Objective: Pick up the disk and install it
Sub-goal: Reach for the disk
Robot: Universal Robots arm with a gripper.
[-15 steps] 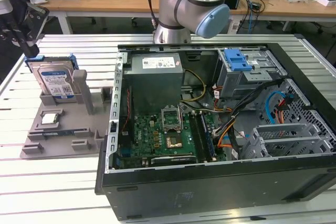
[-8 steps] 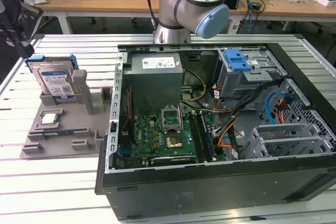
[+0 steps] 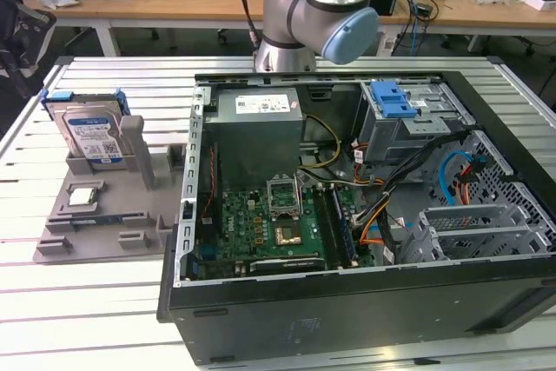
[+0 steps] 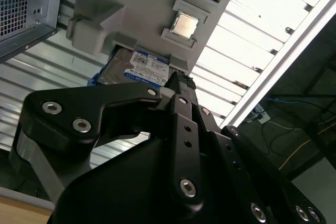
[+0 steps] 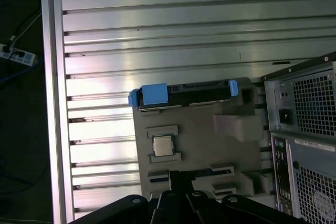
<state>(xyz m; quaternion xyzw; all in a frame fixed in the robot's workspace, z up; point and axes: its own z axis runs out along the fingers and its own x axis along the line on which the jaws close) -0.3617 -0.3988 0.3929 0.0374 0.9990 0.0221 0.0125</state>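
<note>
Gripper [image 5: 176, 174]: black two-finger pincer on linked arms; in both wrist views [image 4: 181, 80] the tips met in one narrow column, clenched on nothing.
Gripper position: it hung above the grey holder, clear of every part on it.
Disk [image 5: 194, 92]: flat silver-metal hard drive with blue-and-white label and blue plastic carrier rails. It stood on edge in a slot of the holder, not grasped.
Disk relative to gripper: apart from the tips. In the first wrist view the processor lay between the tips and the disk. In the second wrist view the disk's label [image 4: 139, 66] showed just past the tips.
Disk in the exterior view [image 3: 91, 138]: upright at the far end of the holder, to the exterior view's left of the computer case and outside it.
Processor [image 5: 163, 145]: small square silver chip, flat in its own recess of the holder, near the disk [image 3: 82, 196].
Holder [image 3: 104, 215]: grey plastic fixture with slots and posts, lying flat on the table.
Table [image 3: 87, 301]: slatted aluminium surface carrying the holder and the case.
Computer case [image 3: 347, 301]: black tower laid on its side, panel off, green motherboard [image 3: 261, 223] exposed, just beside the holder.
Arm [image 3: 321, 6]: silver and pale-blue jointed robot arm rising behind the case.
</note>
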